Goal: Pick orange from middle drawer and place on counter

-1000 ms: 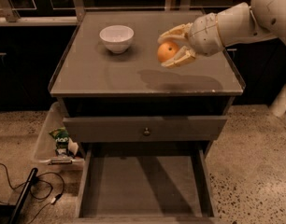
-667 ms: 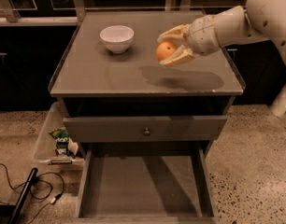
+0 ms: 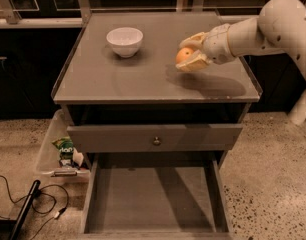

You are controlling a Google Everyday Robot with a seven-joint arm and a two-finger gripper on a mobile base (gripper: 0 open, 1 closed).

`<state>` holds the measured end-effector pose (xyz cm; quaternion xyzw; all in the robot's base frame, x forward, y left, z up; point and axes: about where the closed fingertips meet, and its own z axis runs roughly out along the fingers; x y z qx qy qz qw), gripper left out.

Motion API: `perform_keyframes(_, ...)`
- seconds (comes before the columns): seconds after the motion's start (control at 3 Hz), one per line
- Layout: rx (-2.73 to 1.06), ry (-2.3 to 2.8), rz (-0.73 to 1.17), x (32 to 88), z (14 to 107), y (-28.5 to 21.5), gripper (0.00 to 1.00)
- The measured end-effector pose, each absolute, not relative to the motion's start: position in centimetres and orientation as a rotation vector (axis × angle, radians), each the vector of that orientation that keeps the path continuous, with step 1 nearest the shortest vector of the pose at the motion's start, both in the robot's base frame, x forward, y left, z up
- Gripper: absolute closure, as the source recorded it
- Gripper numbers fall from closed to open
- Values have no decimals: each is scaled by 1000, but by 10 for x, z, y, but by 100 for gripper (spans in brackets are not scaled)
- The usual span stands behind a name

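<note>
The cream-coloured two-finger gripper (image 3: 186,57) hangs over the large flat grey counter (image 3: 128,79), a little to the 3 o'clock side of the top's middle. It is clamped on the small round orange (image 3: 183,55): one finger (image 3: 194,38) curves over the fruit at 12 o'clock and the other cups it from 6 o'clock, so the pincer is held narrow around the fruit. The orange is off the surface, and the dark shadow of the gripper and fruit lies on the grey top toward 4 o'clock. The white, rounded robot arm (image 3: 265,26) reaches in from 3 o'clock, its elbow at the upper right corner of the view.

A white ceramic bowl (image 3: 124,40) stands upright on the counter toward 10 o'clock from the gripper, well apart from it.

Below the counter, a grey drawer front (image 3: 118,136) with a small round metal knob (image 3: 156,141) sits slightly pulled out. Under it, at 6 o'clock, the wide grey box-shaped middle drawer (image 3: 153,204) is pulled far out, its flat matte bottom and low side walls in full view.

On the speckled floor at 9 o'clock from the cabinet stands a clear plastic bin (image 3: 45,154) holding a green packet (image 3: 65,146). At 7 o'clock, thin black cables (image 3: 48,211) curl across the floor beside a dark bar-shaped object (image 3: 24,215).
</note>
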<state>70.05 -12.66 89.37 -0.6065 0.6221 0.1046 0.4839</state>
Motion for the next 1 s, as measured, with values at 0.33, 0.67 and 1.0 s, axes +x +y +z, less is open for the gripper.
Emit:
perform_keyframes(0.33,-1379,1609,259,718,885,-130,100)
perform_keyframes(0.67,-1315,1670,280,729,877,-132,100)
perform_keyframes(1.0,-1283,1705,328,732,864,-130,100)
